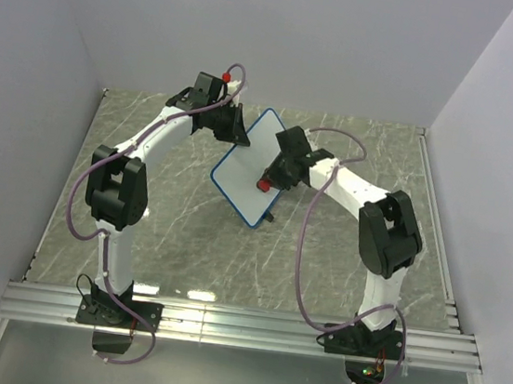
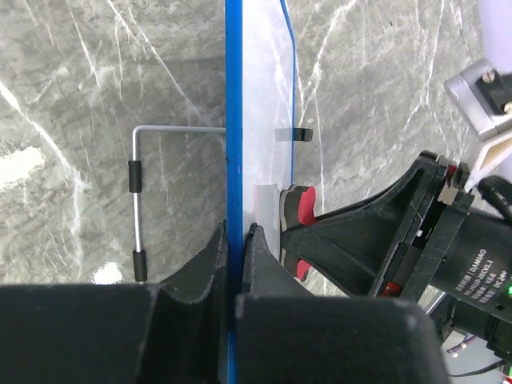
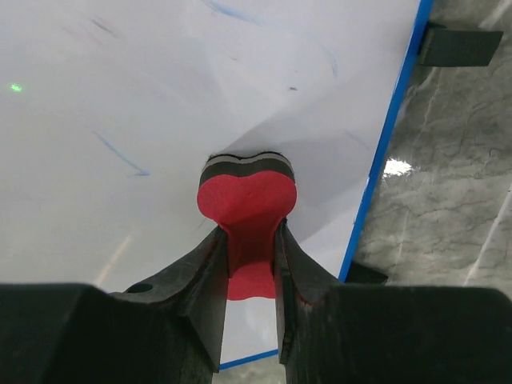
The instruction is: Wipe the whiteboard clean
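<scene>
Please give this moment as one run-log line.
left gripper: shut on whiteboard edge | right gripper: shut on eraser, against board | blue marks visible

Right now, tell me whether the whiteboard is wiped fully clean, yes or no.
No: the right wrist view shows blue marker strokes on the whiteboard beside the red eraser.

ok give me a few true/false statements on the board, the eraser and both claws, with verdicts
1. The left claw is clamped on the whiteboard at its blue rim. True.
2. The right claw holds a red eraser against the board face. True.
3. The whiteboard lies flat on the table. False: it is held up at a tilt by the left claw.
4. The board is already wiped clean. False: faint blue strokes show on it.
</scene>
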Robot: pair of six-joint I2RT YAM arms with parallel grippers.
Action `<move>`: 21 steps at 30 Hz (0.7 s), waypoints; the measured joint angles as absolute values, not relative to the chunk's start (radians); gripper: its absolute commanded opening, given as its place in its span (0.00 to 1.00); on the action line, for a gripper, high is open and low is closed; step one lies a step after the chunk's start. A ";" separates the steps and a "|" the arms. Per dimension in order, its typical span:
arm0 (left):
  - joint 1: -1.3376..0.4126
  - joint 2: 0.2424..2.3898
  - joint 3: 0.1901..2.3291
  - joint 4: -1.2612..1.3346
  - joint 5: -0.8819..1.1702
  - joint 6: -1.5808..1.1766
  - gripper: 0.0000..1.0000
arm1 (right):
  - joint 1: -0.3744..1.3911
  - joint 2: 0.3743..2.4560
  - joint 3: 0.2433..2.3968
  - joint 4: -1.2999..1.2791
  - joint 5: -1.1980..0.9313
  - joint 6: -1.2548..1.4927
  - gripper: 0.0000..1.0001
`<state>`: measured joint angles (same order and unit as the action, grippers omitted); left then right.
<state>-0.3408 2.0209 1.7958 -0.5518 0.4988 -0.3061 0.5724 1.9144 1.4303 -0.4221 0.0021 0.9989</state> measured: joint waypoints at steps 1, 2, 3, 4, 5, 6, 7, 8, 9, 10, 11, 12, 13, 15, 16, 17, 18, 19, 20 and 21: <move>-0.340 2.021 1.796 -0.551 0.499 -0.305 0.00 | 0.571 1.930 1.465 -0.459 -0.001 0.992 0.00; -0.340 2.021 1.796 -0.550 0.500 -0.304 0.00 | 0.569 1.949 1.509 -0.503 -0.006 0.986 0.00; -0.340 2.021 1.796 -0.550 0.498 -0.303 0.00 | 0.565 1.969 1.557 -0.541 -0.011 0.979 0.00; -0.340 2.021 1.796 -0.550 0.499 -0.304 0.00 | 0.559 1.989 1.602 -0.567 -0.017 0.975 0.00; -0.340 2.021 1.795 -0.550 0.498 -0.303 0.00 | 0.552 2.010 1.656 -0.588 -0.024 0.971 0.00; -0.340 2.021 1.795 -0.550 0.500 -0.304 0.00 | 0.542 2.032 1.709 -0.596 -0.032 0.970 0.00; -0.340 2.021 1.794 -0.549 0.500 -0.304 0.00 | 0.533 2.045 1.744 -0.595 -0.039 0.971 0.00; -0.340 2.020 1.791 -0.546 0.500 -0.305 0.00 | 0.524 2.062 1.786 -0.591 -0.047 0.971 0.00; -0.340 2.020 1.789 -0.543 0.502 -0.305 0.00 | 0.515 2.077 1.819 -0.581 -0.054 0.971 0.00; -0.340 2.020 1.787 -0.539 0.504 -0.307 0.00 | 0.507 2.088 1.842 -0.568 -0.060 0.971 0.00; -0.340 2.020 1.784 -0.537 0.504 -0.308 0.00 | 0.500 2.099 1.860 -0.560 -0.066 0.971 0.00; -0.340 2.019 1.781 -0.533 0.504 -0.309 0.00 | 0.495 2.105 1.869 -0.553 -0.072 0.971 0.00; -0.340 2.018 1.778 -0.530 0.503 -0.310 0.00 | 0.492 2.109 1.872 -0.548 -0.077 0.972 0.00; -0.339 2.018 1.771 -0.521 0.500 -0.312 0.00 | 0.487 2.114 1.872 -0.539 -0.093 0.972 0.00; -0.339 2.018 1.770 -0.519 0.500 -0.312 0.00 | 0.486 2.114 1.865 -0.532 -0.096 0.971 0.00; -0.339 2.017 1.768 -0.518 0.497 -0.312 0.00 | 0.485 2.107 1.844 -0.512 -0.099 0.973 0.00; -0.339 2.016 1.765 -0.517 0.495 -0.313 0.00 | 0.484 2.093 1.816 -0.484 -0.102 0.975 0.00; -0.339 2.013 1.761 -0.514 0.495 -0.313 0.00 | 0.484 2.076 1.777 -0.449 -0.101 0.976 0.00; -0.339 2.009 1.757 -0.510 0.495 -0.316 0.00 | 0.484 2.052 1.729 -0.413 -0.097 0.976 0.00; -0.340 2.004 1.753 -0.508 0.496 -0.319 0.00 | 0.484 2.024 1.674 -0.387 -0.094 0.974 0.00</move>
<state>-0.3401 2.0041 1.7527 -0.5079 0.4957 -0.3187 0.4835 2.0243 1.6745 -0.3870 -0.0937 0.9745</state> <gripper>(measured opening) 0.060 0.311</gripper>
